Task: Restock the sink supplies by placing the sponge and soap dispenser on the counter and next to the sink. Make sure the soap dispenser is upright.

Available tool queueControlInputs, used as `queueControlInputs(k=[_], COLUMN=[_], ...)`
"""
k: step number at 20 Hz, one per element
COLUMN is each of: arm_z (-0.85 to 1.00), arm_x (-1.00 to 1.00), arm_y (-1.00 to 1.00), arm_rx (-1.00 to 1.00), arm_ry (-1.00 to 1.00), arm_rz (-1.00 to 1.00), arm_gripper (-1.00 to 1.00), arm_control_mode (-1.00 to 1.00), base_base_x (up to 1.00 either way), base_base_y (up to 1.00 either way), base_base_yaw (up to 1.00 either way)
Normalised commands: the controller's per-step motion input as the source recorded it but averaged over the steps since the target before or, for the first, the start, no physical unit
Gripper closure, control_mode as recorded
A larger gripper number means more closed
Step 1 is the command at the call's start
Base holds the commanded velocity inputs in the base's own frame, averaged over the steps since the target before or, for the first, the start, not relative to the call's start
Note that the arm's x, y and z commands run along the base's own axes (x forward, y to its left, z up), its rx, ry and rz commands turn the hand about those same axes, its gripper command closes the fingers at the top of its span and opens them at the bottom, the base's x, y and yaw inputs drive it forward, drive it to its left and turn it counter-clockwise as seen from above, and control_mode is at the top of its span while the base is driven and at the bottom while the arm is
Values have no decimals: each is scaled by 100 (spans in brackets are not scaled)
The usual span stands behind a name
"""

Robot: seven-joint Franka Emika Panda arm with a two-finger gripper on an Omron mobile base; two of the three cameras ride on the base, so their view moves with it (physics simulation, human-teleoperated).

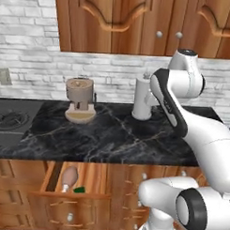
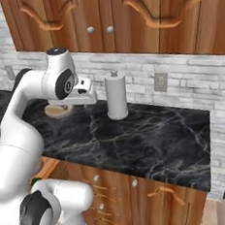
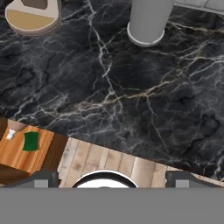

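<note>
Lying in the open drawer (image 1: 56, 180) under the surface (image 1: 111, 135), the soap dispenser (image 1: 69, 177) rests on its side with the sponge (image 1: 79, 190) just beside it. From the hand view, the sponge (image 3: 31, 141) shows as a green patch on the drawer's wood, the dispenser (image 3: 13, 130) near it. Up on the black marble stand a tan coffee machine (image 1: 80, 99) and a white paper-towel roll (image 1: 143, 98), well apart. The claw (image 3: 111, 179) hangs high over the surface's front edge, its 2 tips spread wide with nothing between them.
</note>
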Motion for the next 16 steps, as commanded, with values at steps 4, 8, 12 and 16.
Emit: queueControlInputs(k=[4, 8, 12, 16], arm_z=[0, 0, 0, 0], arm_x=[0, 0, 0, 0], arm_y=[0, 0, 0, 0], arm_rx=[0, 0, 0, 0], arm_ry=[0, 0, 0, 0], arm_rz=[0, 0, 0, 0], arm_gripper=[-100, -100, -100, -100], arm_control_mode=[100, 100, 100, 100], base_base_x=[21, 38, 34, 35], base_base_y=[-29, -24, -43, -12], base_base_yaw=[61, 48, 44, 33])
